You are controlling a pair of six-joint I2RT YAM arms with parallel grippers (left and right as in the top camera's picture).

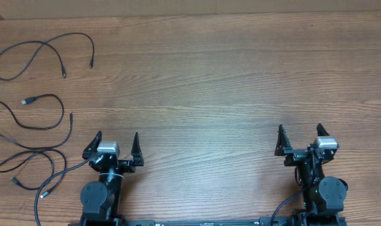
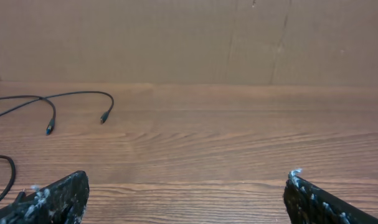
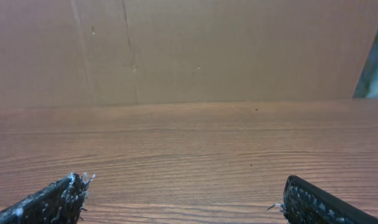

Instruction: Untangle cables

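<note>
Cables (image 1: pixel 28 100), lower pair crossed: our left gripper (image 1: pixel 117 134) and right gripper (image 1: pixel 300 127) gape empty; we judge tugging one cord could drag its neighbour, tightening the crossing.

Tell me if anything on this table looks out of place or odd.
Only the cables at the near left: they cross over each other in a loose snarl. The far cable lies apart by itself. Nothing looks spilled or damaged.
</note>
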